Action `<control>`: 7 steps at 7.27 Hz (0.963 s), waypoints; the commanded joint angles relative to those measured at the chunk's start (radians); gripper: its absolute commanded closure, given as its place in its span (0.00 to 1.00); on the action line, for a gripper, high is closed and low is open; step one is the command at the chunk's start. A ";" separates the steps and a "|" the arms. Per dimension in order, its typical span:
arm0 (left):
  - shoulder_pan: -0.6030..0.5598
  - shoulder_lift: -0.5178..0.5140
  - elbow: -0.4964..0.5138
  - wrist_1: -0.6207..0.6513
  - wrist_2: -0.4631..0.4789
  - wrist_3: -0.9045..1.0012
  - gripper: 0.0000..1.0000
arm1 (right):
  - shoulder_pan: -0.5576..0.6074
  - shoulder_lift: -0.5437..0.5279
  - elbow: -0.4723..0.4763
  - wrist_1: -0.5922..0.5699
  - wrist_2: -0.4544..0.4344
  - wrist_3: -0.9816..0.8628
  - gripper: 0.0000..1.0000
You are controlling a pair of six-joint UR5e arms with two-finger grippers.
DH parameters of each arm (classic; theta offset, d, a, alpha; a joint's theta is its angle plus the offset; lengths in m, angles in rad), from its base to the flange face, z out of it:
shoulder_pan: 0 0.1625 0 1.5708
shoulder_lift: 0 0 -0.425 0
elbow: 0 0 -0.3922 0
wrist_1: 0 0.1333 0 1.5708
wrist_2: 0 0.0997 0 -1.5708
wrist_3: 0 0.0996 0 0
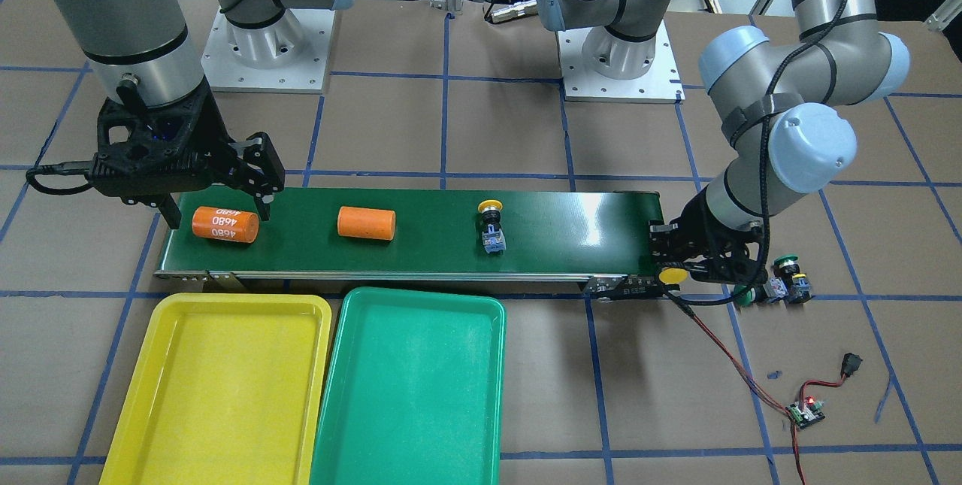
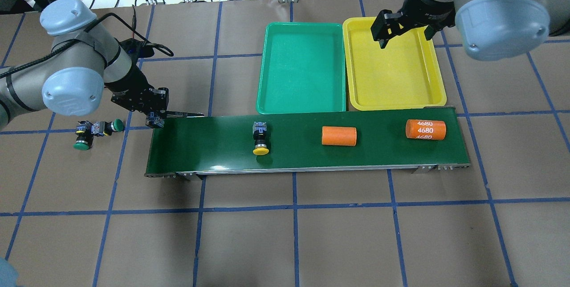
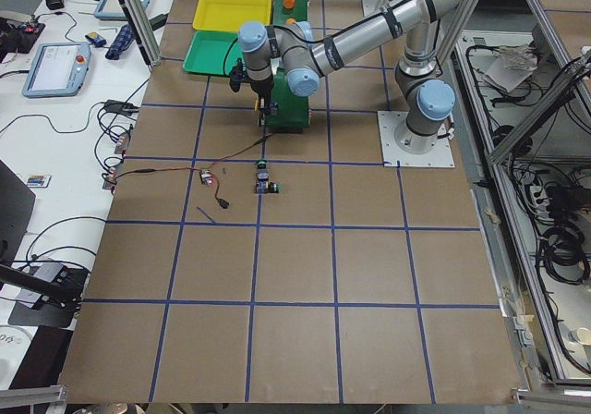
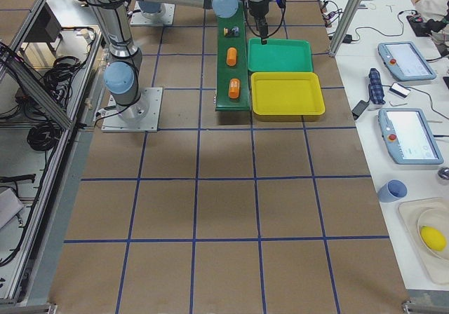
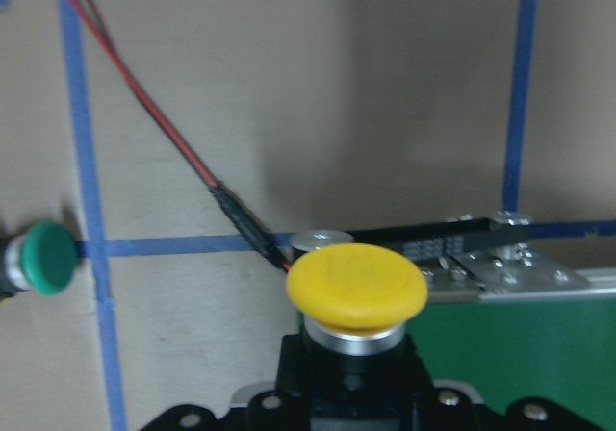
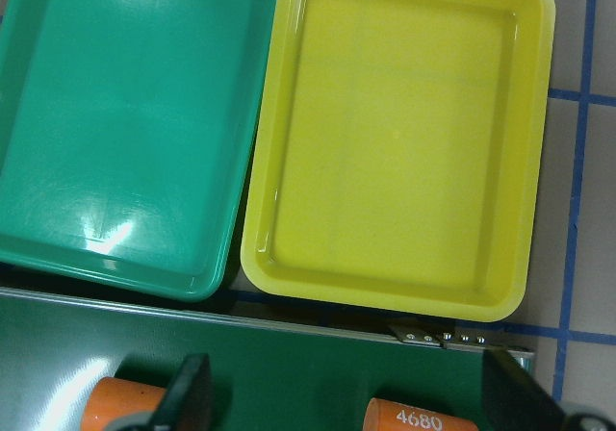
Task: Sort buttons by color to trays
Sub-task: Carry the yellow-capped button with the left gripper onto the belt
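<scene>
- Holding a yellow button [image 5: 356, 287] by its black body, cap pointing outward, the left gripper [image 1: 685, 263] hangs at the end of the conveyor belt [image 1: 571, 222]. Its jaws are closed in on the switch block.
- The step in hand looks like setting this button onto the belt (a reading of the pose, nothing more).
- To do it well, the arm should carry the button past the metal end frame [image 5: 520, 269] and the red wire [image 5: 173, 133] beside it. It should lower until the body nearly meets the green surface and only then part the jaws, so the button settles on its side rather than tumbling off the edge.
- A second yellow button [image 1: 491, 225] lies on its side mid-belt.
- Two green buttons [image 2: 95, 127] sit on the table just beyond the belt's end, near the left gripper.
- The right gripper [image 6: 356, 397] hovers wide open and empty over the trays beside the belt, near the yellow one.
- The yellow tray [image 1: 225, 395] and green tray [image 1: 413, 395], side by side next to the belt, hold nothing yet.
</scene>
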 commanded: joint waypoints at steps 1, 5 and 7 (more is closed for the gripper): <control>-0.033 0.013 -0.059 0.017 0.002 0.009 1.00 | 0.000 -0.005 -0.008 0.018 -0.009 0.000 0.00; -0.033 0.042 -0.105 -0.003 0.003 -0.008 0.58 | 0.044 -0.007 0.004 0.067 0.002 0.108 0.00; -0.033 0.058 -0.130 -0.002 0.003 -0.008 0.06 | 0.142 0.019 0.009 0.065 0.003 0.257 0.00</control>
